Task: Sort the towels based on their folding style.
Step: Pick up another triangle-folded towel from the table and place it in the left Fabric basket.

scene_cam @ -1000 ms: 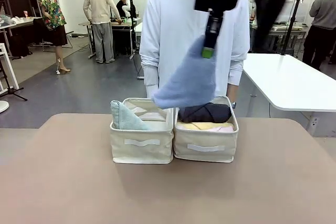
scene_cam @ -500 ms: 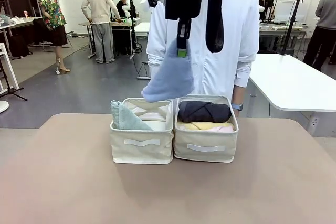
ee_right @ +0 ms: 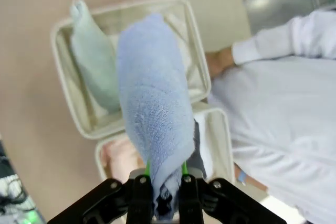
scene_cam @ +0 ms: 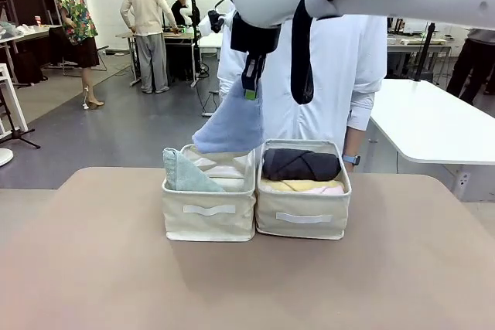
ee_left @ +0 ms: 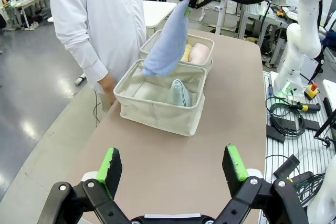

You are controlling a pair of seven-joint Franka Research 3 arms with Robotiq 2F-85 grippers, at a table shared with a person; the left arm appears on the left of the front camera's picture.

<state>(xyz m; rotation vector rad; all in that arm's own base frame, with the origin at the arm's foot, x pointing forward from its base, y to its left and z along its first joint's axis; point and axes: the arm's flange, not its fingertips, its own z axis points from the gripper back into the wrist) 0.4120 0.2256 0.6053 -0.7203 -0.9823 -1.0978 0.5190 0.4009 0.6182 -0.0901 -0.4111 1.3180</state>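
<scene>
The blue towel (scene_cam: 230,125) hangs straight down from the right end effector (scene_cam: 249,92), whose fingers are clamped on its top end, above the left bin (scene_cam: 209,214). Below it, inside that bin, leans the pale green towel (scene_cam: 184,173). The dark grey towel (scene_cam: 300,165) lies in the right bin (scene_cam: 303,218), lower and off to one side. The left end effector (ee_left: 172,164) hovers over the bench (ee_left: 173,156), fingers wide apart.
</scene>
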